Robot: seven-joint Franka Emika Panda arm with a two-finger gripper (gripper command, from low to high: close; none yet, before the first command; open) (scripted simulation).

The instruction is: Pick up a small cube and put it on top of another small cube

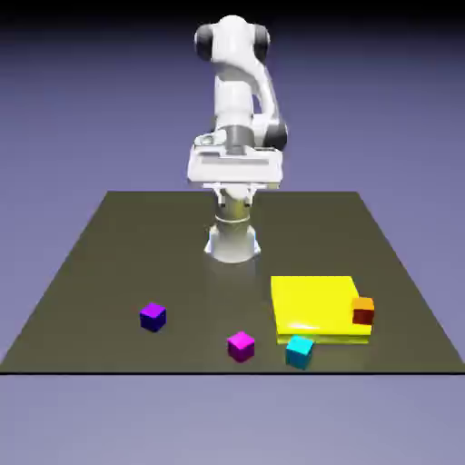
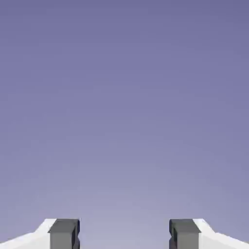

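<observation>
Cube [image 1: 153, 316] well apart from hand [image 2: 124, 234]

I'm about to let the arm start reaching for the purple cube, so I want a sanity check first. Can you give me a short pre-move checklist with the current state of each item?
1. End effector open with nothing between its fingers: ok.
2. Purple cube free on the table, nothing touching it: ok.
3. Magenta cube and cyan cube tops bare, usable as stacking base: ok.
4. End effector aimed at the purple cube: not ok; hand view shows only backdrop.
5. Yellow block and orange cube away from the purple cube: ok.
</observation>
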